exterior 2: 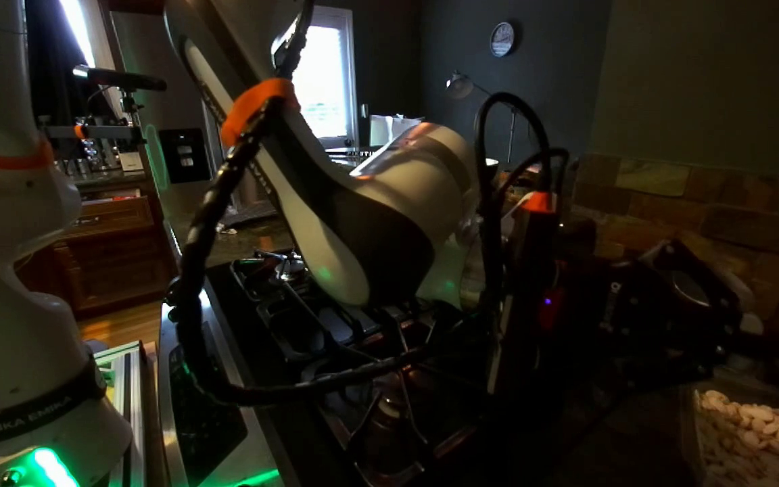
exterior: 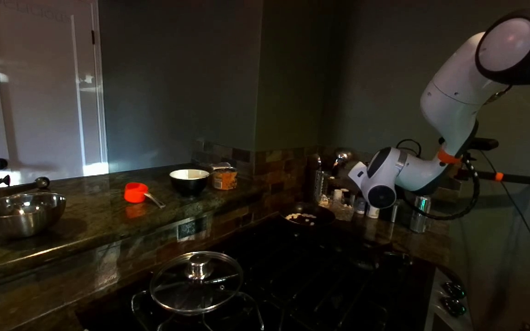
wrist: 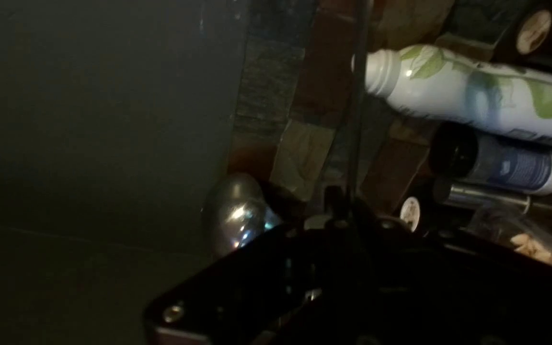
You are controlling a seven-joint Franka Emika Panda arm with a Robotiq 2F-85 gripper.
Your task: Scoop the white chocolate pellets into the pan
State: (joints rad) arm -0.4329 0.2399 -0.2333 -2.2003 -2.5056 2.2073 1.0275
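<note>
The pan is a dark, shallow round pan at the stove's back corner in an exterior view, with some white pellets in it. More white pellets fill a clear container at the lower right of an exterior view. A few pellets also show through clear plastic in the wrist view. My gripper is above and behind that container. In the wrist view my gripper appears shut on a thin dark handle. The handle's far end is out of view.
A white bottle and a blue-labelled bottle are right of my gripper. A shiny rounded metal thing is left, by the wall. A lidded pot, steel bowl, orange cup and dark bowl stand farther away.
</note>
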